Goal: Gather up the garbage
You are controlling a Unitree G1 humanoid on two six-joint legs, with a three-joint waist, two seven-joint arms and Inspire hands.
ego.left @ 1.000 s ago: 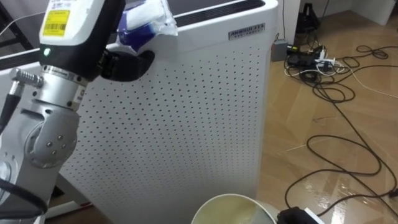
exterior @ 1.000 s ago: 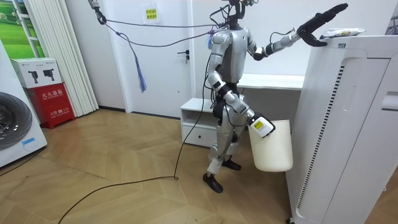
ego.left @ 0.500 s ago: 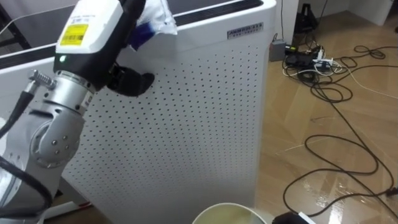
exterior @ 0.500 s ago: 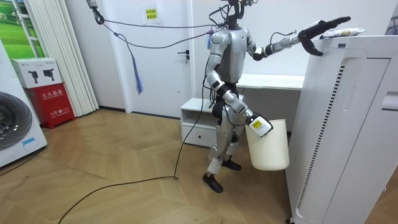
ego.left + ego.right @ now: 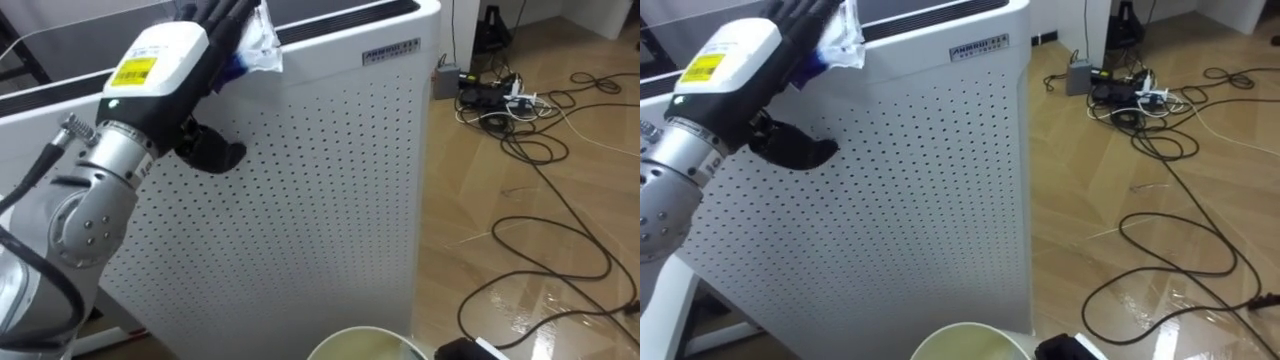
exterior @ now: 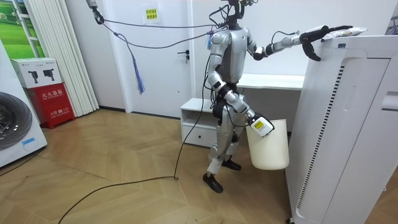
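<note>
Reaching up high, the left robot hand (image 5: 165,70) lies on top of the tall white machine (image 5: 320,180), right over the garbage. The garbage is a crinkly white and blue wrapper (image 5: 262,42). It sits on the machine's flat top, close to the front edge.

The fingers (image 5: 218,12) lie quite straight across the wrapper and seem to touch it. The thumb (image 5: 212,155) hangs down apart from them, against the front of the machine with all the little holes. So this hand is spread out and is not closed round the wrapper yet.

The robot stands on the wooden floor (image 5: 450,180), just beside the machine. Its right robot hand (image 6: 259,126) is low down by the machine's front, at a white bin (image 6: 270,149). The bin hangs there with its mouth up. That hand holds the bin pinched by its rim.

I think the step in hand is grabbing the wrapper. Next, the fingers need to curl and the thumb needs to come up, so they pinch the wrapper between them. The wrapper looks thin and slippery, so it may slide away across the top of the machine if it is pushed too hard. Once it is held tight, it has to come down from the top of the machine to the bin's mouth and be let go there.
</note>
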